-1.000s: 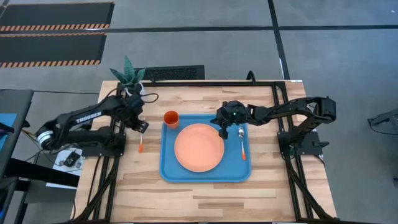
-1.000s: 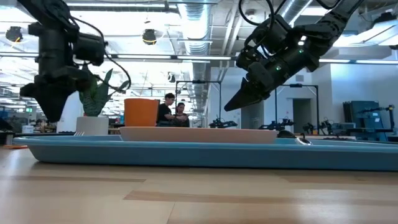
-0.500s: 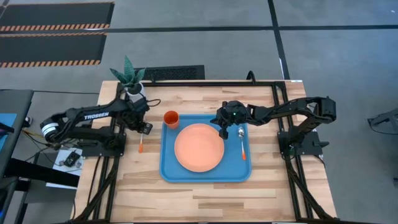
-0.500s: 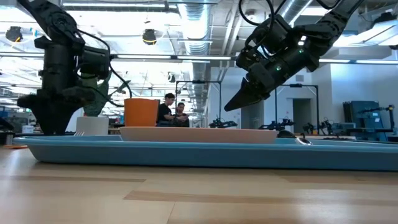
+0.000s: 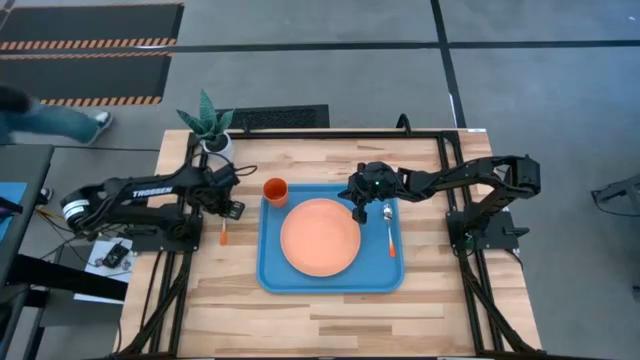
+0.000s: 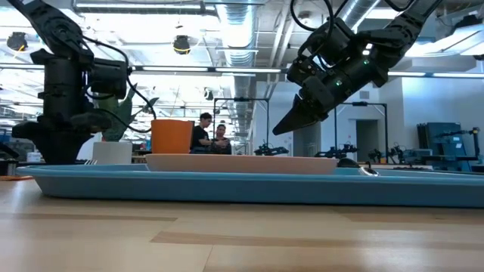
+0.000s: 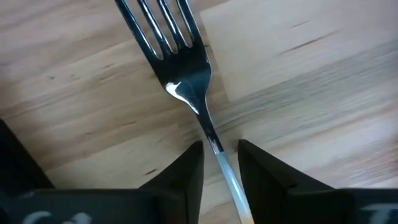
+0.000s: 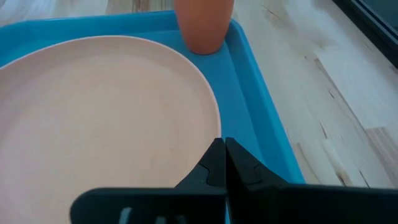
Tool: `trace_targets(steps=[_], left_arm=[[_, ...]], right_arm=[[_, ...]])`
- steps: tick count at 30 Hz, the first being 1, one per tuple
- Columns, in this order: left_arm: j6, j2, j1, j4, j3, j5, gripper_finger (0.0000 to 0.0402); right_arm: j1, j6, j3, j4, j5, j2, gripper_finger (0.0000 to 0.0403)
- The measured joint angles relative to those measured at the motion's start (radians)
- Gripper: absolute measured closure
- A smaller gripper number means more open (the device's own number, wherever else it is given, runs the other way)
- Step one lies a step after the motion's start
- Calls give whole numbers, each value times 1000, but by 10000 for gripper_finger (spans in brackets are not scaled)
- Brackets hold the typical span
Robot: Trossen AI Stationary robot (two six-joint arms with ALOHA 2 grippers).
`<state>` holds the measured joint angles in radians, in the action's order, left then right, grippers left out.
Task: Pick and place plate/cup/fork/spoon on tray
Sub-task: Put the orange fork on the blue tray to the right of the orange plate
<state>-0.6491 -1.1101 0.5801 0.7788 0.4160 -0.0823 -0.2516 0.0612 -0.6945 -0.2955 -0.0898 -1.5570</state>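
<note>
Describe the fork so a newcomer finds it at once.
Start at the light-blue tray. On the bare wood just off its left edge, under the left gripper, lies the fork. It has tines, unlike the round-bowled spoon inside the tray.

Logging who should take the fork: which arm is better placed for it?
Left. Its pincer is down on the table with fingers either side of the fork, which lies left of the tray. The right pincer hangs shut over the plate.
</note>
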Motion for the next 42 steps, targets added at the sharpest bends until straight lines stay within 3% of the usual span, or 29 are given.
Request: trace_targets(steps=[12, 20, 30, 36, 42], left_arm=[[-19, 85, -4, -33, -21, 41, 396], [-41, 221, -4, -34, -18, 140, 398], [-73, 560, -13, -39, -18, 284, 397], [-35, 727, -66, -141, -16, 399, 397], [22, 763, -103, -321, -16, 411, 397]], right_arm=[[0, 0, 0, -1, 0, 0, 397], [0, 1, 0, -1, 0, 0, 397], [0, 1, -1, -8, 0, 0, 397], [0, -7, -1, -46, 0, 0, 397], [23, -35, -33, -100, 1, -1, 397]])
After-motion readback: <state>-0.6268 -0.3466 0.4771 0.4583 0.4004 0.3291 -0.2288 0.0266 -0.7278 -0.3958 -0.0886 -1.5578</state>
